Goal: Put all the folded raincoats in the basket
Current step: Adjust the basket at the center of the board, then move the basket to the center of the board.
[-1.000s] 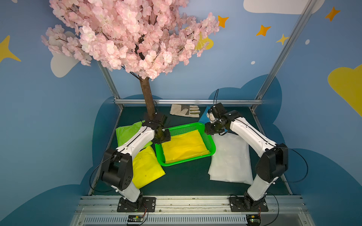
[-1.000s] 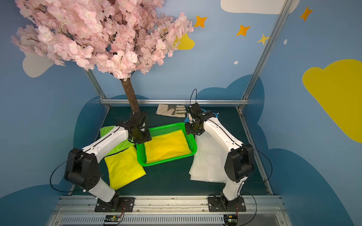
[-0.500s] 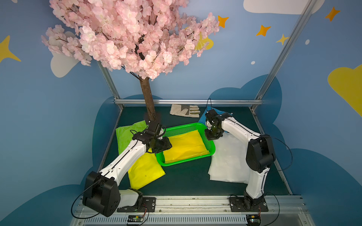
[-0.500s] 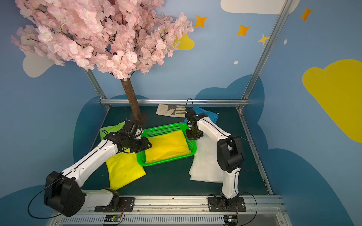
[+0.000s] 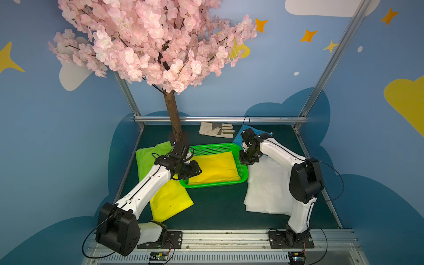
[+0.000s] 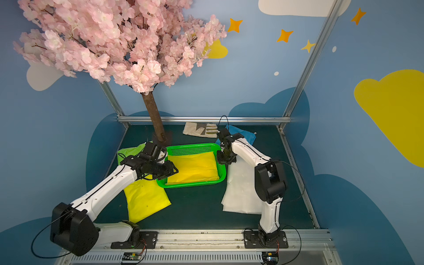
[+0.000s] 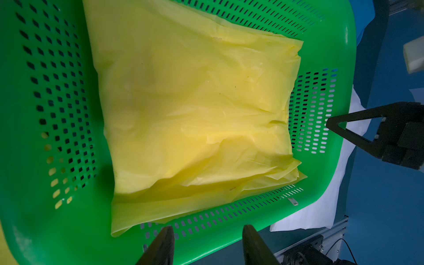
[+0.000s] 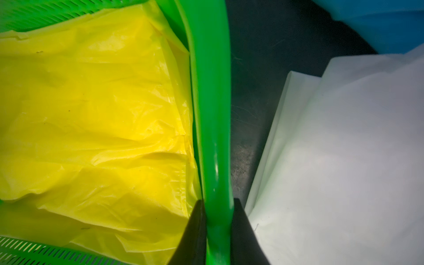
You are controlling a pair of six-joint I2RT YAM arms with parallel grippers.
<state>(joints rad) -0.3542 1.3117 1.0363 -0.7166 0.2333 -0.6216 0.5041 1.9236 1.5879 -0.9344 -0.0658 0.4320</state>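
The green basket point(image 5: 213, 185) point(image 6: 195, 183) sits mid-table with a folded yellow raincoat point(image 5: 215, 167) point(image 6: 195, 168) lying flat inside. My right gripper point(image 5: 244, 161) point(image 6: 223, 160) is shut on the basket's right rim point(image 8: 211, 91), one finger inside next to the raincoat point(image 8: 91, 114) and one outside; its jaws point(image 8: 218, 202) pinch the green edge. My left gripper point(image 5: 197, 171) point(image 6: 174, 171) hovers open over the basket's left end. In the left wrist view its fingers point(image 7: 207, 229) stand apart above the basket wall point(image 7: 344, 57), holding nothing, with the raincoat point(image 7: 195, 110) beyond.
On the table lie a second yellow folded raincoat point(image 5: 169, 202) at the front left, a lime one point(image 5: 149, 158) behind it, a white one point(image 5: 268, 188) right of the basket and a blue one point(image 5: 238, 137) behind. A glove point(image 5: 215, 130) and the tree trunk point(image 5: 174, 119) stand at the back.
My right gripper has closed on the basket's right rim. My left arm has dropped lower and its gripper has shifted from the left rim to over the basket's left end, opening slightly.
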